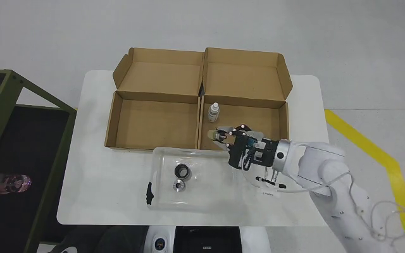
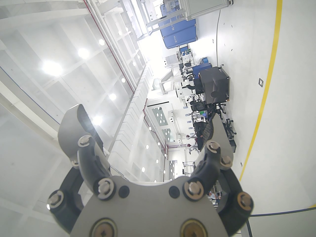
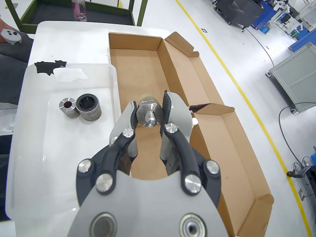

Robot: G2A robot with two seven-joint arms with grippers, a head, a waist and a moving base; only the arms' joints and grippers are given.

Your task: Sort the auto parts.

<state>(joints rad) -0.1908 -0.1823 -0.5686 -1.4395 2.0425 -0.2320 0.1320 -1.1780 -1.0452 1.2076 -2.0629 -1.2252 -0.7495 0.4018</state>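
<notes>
My right tool (image 3: 149,102) is pale grey with black ribbed pads (image 3: 165,108). The metal part (image 3: 146,114) in it is shiny silver. The left box (image 1: 152,123) and right box (image 1: 250,82) are plain brown. The tabletop (image 1: 95,126) is white, the tray (image 1: 209,186) is clear, and its tape (image 3: 47,66) is black.

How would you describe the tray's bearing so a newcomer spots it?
Find the clear plastic tray in front of the cardboard boxes. Two metal cylinders stand side by side in it; the bearing is the wider one with a black-lined bore, beside a smaller silver piece.
</notes>
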